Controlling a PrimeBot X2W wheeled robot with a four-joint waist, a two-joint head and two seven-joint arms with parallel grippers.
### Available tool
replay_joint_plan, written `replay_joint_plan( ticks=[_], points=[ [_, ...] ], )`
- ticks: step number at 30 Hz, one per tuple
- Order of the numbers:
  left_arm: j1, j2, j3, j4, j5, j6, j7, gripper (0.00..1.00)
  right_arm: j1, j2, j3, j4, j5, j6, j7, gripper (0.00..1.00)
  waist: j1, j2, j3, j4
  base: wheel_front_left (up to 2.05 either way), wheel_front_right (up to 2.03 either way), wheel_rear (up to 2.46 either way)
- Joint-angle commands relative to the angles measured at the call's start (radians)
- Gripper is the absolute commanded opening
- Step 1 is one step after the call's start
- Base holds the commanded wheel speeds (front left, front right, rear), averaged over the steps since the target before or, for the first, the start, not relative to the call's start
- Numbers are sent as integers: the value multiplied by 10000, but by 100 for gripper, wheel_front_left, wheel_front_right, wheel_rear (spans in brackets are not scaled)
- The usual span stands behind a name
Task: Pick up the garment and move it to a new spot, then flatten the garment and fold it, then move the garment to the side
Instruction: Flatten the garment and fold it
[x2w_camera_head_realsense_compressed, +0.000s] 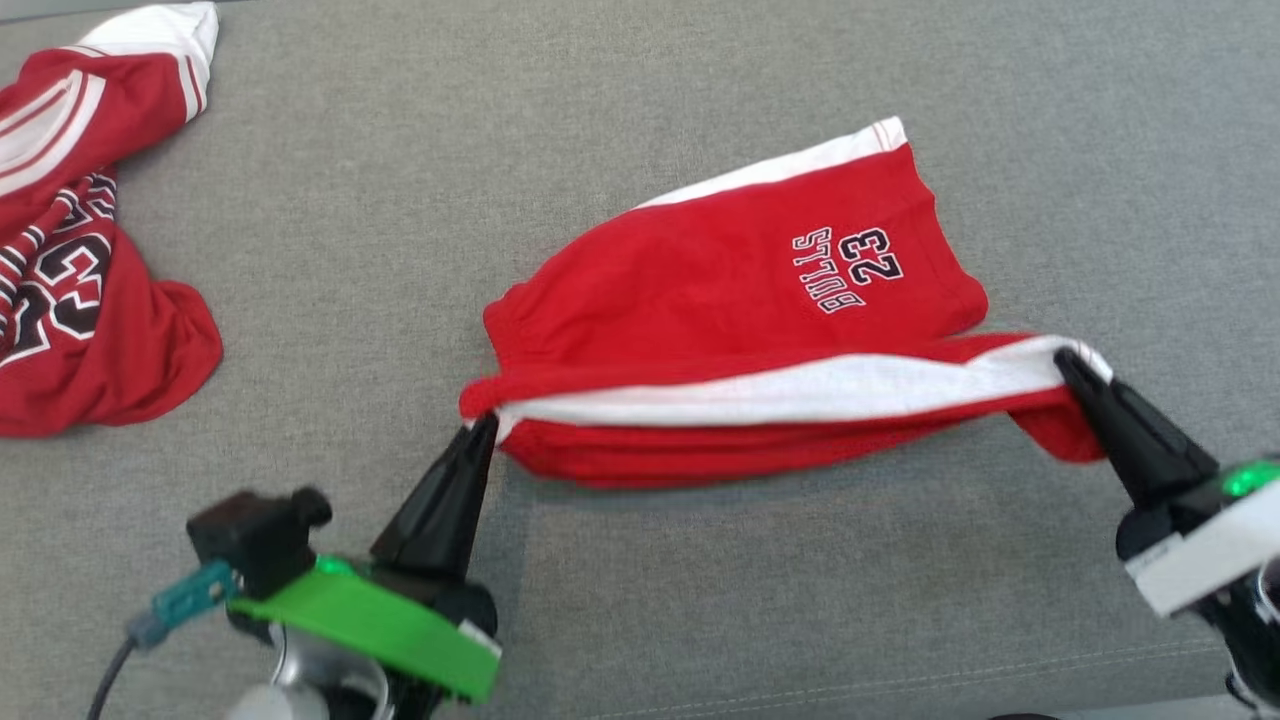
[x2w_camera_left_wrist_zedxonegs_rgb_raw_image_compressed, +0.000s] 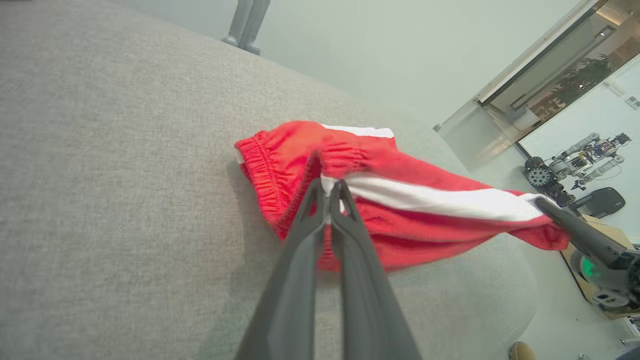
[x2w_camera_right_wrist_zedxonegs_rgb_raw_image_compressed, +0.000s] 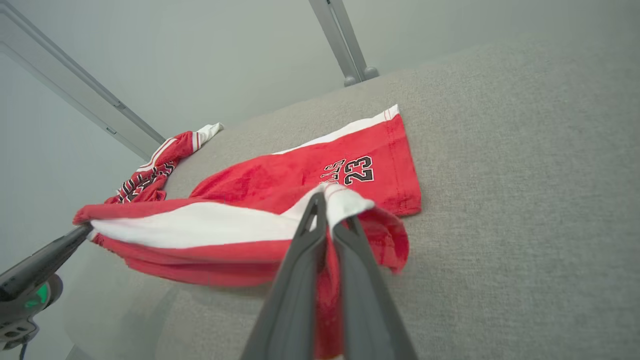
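Note:
The garment (x2w_camera_head_realsense_compressed: 740, 300) is a pair of red shorts with a white side stripe and "BULLS 23" printed on one leg. It lies on the grey cushion, its near edge lifted and stretched between both grippers. My left gripper (x2w_camera_head_realsense_compressed: 485, 425) is shut on the waistband end of the garment (x2w_camera_left_wrist_zedxonegs_rgb_raw_image_compressed: 400, 200), at the left of the stripe. My right gripper (x2w_camera_head_realsense_compressed: 1065, 360) is shut on the hem end of the garment (x2w_camera_right_wrist_zedxonegs_rgb_raw_image_compressed: 280, 200), at the right. The far leg lies flat on the cushion.
A second red and white jersey (x2w_camera_head_realsense_compressed: 70, 250) lies crumpled at the far left of the grey cushion (x2w_camera_head_realsense_compressed: 400, 150). The cushion's front edge shows at the bottom right of the head view. In the left wrist view, floor and another robot (x2w_camera_left_wrist_zedxonegs_rgb_raw_image_compressed: 570, 167) lie beyond the cushion's end.

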Motion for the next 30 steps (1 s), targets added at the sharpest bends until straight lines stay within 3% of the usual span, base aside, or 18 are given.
replay_joint_plan(
  ticks=[1, 6, 14, 22, 30],
  points=[
    [-782, -85, -22, 257, -56, 116, 398, 0, -828, 162, 35, 388, 182, -18, 437, 0, 1, -1, 826, 259, 0, 0, 0],
    [-3078, -830, -116, 1584, -40, 319, 1284, 0, -3491, 724, 337, 2278, 177, -12, 1679, 0, 1, -1, 1353, 653, 0, 0, 0],
    [-5298, -1639, -407, 4029, 324, 442, 1661, 0, -6453, 1183, 1136, 5186, -653, -10, 2041, 0, 1, -1, 1486, 1173, 0, 0, 0],
    [-6412, -2438, -494, 6059, 289, 250, 1428, 0, -8066, 1041, 1702, 7508, -1330, -10, 1633, 0, 1, -1, 1454, 1544, 0, 0, 0],
    [-6940, -2891, -659, 7113, 86, -21, 1243, 0, -8708, 944, 2020, 8649, -1456, -10, 1309, 0, 1, -1, 1465, 1714, 0, 0, 0]
  ],
)
